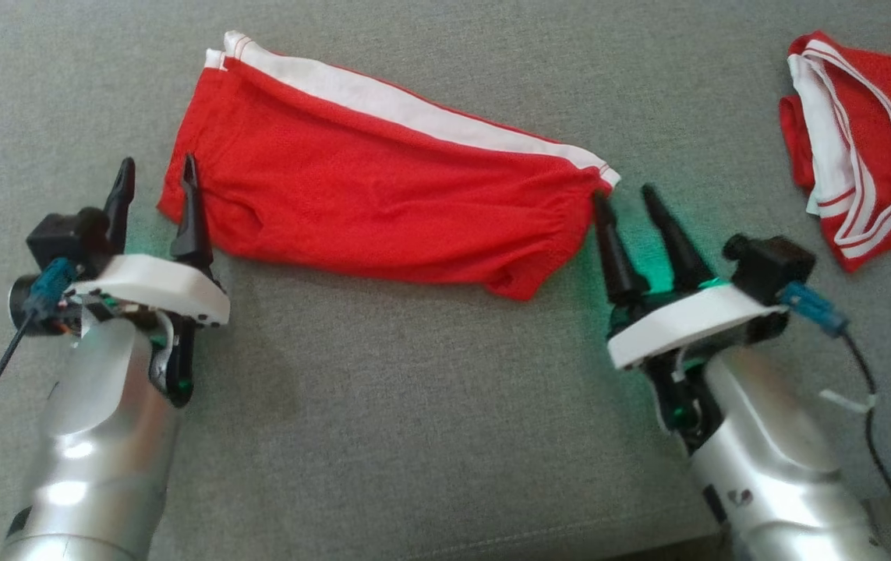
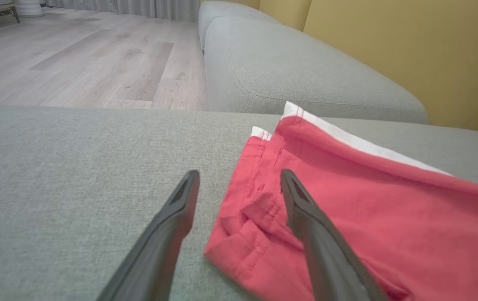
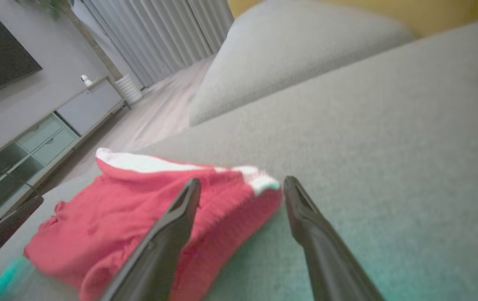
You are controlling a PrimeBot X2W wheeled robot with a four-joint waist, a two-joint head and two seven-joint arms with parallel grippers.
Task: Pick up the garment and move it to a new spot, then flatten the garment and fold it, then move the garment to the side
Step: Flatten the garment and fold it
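The garment [image 1: 367, 171] is a pair of red shorts with a white side stripe, folded lengthwise and lying stretched across the grey sofa seat [image 1: 414, 405]. My left gripper [image 1: 158, 183] stands open at its left end, one finger over the red cloth and one beside it, gripping nothing. In the left wrist view the gripper [image 2: 239, 179] straddles the hemmed corner of the garment [image 2: 347, 209]. My right gripper [image 1: 624, 201] is open just off the right end. In the right wrist view that gripper [image 3: 242, 186] frames the end of the garment [image 3: 138, 209].
A second red and white piece of clothing [image 1: 866, 140] lies bunched at the far right of the seat. Another sofa cushion [image 2: 297, 71] and a yellow backrest [image 2: 410, 50] lie beyond the left end, with wooden floor [image 2: 75, 54] past the seat edge.
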